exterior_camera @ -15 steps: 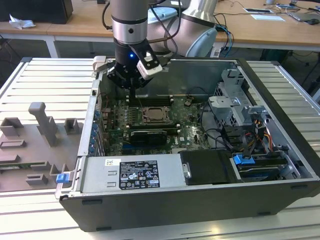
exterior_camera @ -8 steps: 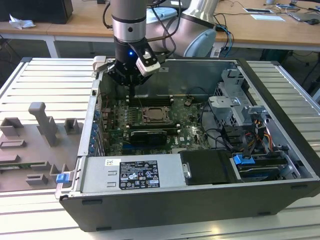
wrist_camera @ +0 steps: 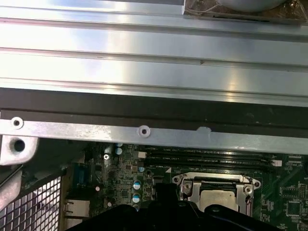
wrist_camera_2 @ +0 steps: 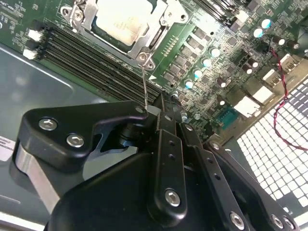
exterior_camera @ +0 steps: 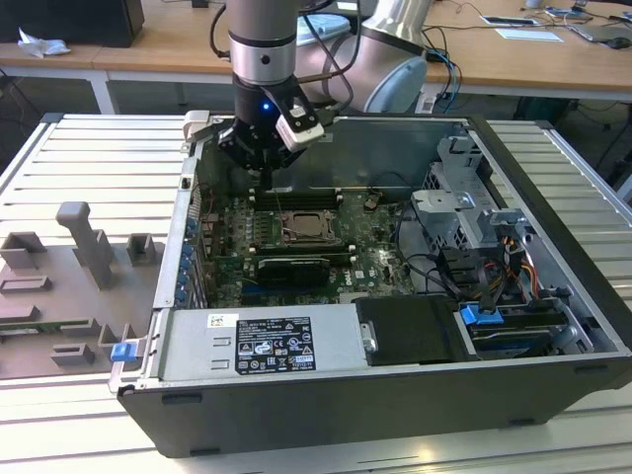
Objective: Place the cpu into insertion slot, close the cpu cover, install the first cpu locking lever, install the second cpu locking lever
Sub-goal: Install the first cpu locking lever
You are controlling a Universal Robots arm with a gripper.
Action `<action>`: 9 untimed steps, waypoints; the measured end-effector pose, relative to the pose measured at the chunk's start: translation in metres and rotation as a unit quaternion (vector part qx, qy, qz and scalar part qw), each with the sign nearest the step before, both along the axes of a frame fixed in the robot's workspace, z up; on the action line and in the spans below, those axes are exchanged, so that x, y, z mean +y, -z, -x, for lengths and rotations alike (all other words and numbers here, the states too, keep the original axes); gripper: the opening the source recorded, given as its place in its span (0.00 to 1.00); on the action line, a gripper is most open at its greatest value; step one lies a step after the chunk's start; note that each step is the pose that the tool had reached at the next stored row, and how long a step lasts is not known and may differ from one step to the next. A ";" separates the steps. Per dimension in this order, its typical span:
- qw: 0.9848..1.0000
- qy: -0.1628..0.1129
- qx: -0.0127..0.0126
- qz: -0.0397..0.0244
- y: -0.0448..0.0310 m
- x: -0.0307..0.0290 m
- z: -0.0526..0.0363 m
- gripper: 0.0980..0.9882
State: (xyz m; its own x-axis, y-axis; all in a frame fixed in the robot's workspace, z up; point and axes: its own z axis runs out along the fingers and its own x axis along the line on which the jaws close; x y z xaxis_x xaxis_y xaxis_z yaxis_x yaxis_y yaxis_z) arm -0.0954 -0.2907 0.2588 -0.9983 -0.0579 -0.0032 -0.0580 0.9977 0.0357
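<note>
A ribbed metal table (exterior_camera: pixel 79 168) carries an open computer case (exterior_camera: pixel 395 415). The pincer (wrist_camera_2: pixel 155 111) looks closed beside the thin wire locking lever (wrist_camera_2: pixel 144 82), which rises from the cpu cover (wrist_camera_2: pixel 161 26). The cpu (wrist_camera_2: pixel 120 19) sits in the insertion slot (wrist_camera_2: pixel 86 24), just beyond the pincer tips.

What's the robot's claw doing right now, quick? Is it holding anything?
The gripper is closed, and it looks empty, next to the thin locking lever that stands up beside the cpu.
</note>
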 end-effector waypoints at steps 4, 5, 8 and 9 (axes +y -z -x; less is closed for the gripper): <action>1.000 0.000 0.000 0.000 0.0004 0.0001 -0.0045 0.01; 1.000 0.000 0.000 0.000 0.0004 0.0000 -0.0063 0.01; 1.000 0.000 0.000 0.000 0.0007 0.0000 -0.0122 0.01; 1.000 0.000 0.000 0.000 0.0009 0.0000 -0.0152 0.01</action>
